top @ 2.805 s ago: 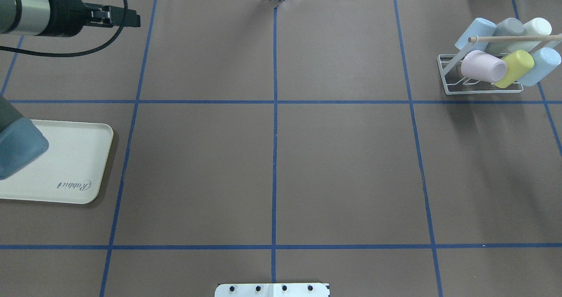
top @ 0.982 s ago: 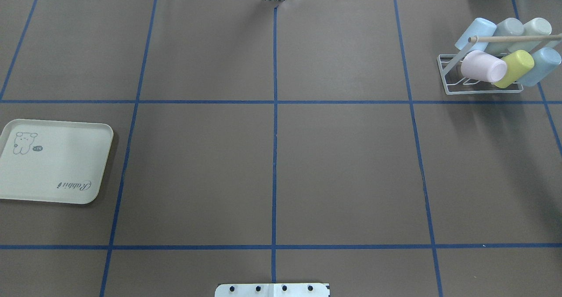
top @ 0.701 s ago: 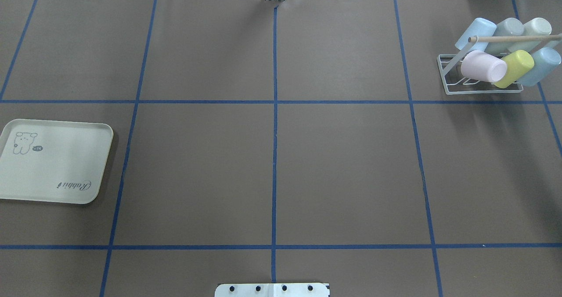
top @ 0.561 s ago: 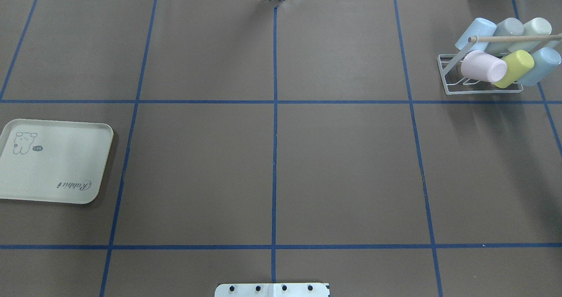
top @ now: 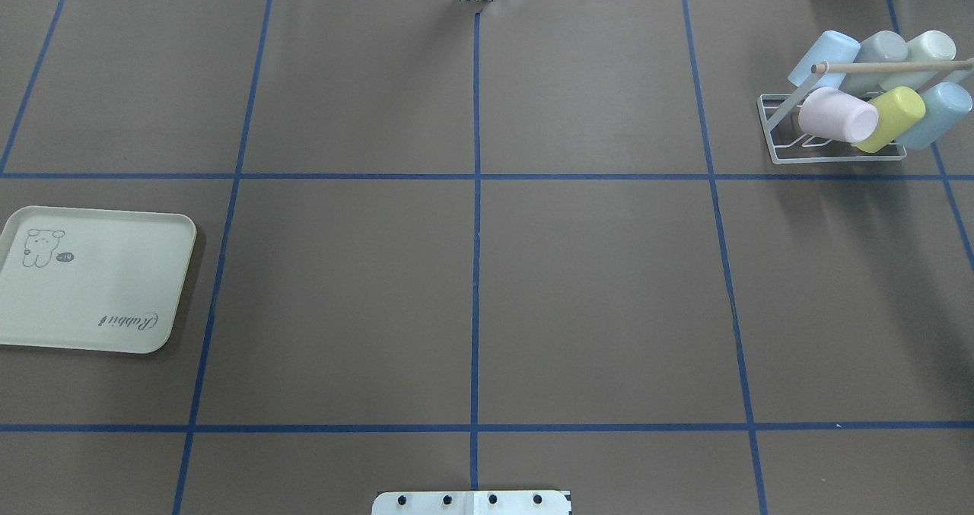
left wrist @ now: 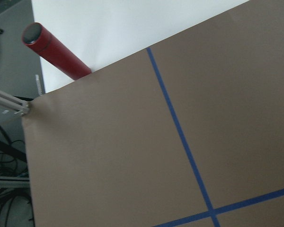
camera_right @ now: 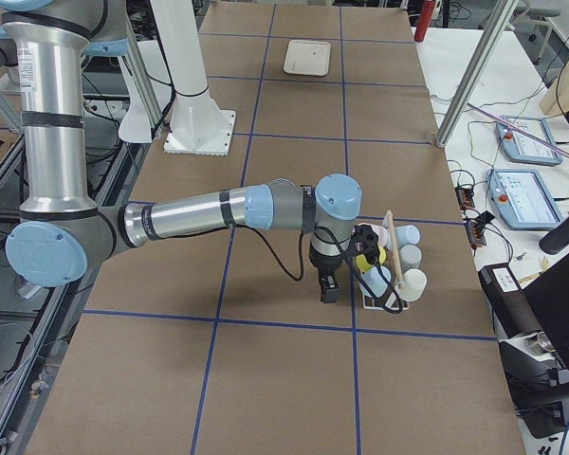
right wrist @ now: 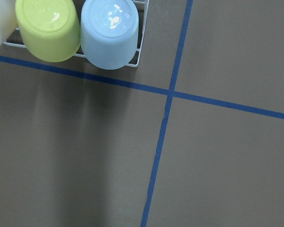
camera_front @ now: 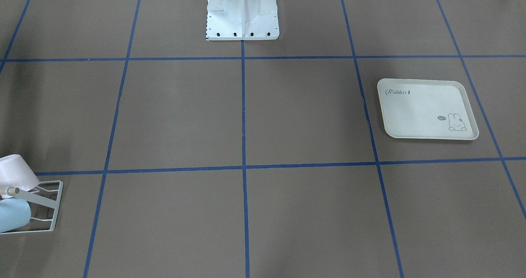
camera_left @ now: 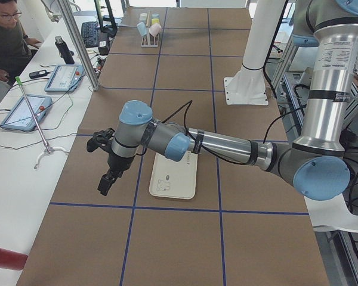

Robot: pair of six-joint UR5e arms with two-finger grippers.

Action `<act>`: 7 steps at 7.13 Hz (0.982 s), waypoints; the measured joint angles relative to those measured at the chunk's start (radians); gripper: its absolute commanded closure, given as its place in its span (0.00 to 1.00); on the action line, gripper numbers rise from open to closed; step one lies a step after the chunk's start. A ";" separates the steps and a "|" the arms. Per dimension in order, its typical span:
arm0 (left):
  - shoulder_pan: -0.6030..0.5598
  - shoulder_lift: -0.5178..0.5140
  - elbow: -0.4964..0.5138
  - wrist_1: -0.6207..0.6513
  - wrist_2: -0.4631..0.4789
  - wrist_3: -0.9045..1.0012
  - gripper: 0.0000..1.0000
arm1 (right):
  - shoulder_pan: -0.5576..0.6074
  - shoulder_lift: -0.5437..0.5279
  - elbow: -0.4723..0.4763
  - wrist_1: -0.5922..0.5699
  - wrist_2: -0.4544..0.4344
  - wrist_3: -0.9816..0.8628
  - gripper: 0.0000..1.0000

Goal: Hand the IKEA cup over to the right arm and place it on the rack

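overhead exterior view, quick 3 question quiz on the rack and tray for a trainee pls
1. True or false: the rabbit-print tray holds a cup.
2. How many cups sit on the white wire rack?
3. Which cup lies between the pink cup and the lower light-blue cup? A grey, B yellow, C white.

Key: 1 false, the tray is bare. 2 six. 3 B, the yellow cup.
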 measured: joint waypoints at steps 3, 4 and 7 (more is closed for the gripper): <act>0.003 0.030 0.108 0.008 -0.214 0.039 0.00 | 0.000 -0.004 -0.002 0.000 -0.001 0.000 0.00; 0.006 0.030 0.120 0.008 -0.246 0.038 0.00 | 0.000 -0.005 -0.005 -0.001 0.001 0.001 0.00; 0.012 0.025 0.106 0.020 -0.256 0.031 0.00 | 0.000 -0.007 -0.021 -0.003 0.007 0.002 0.00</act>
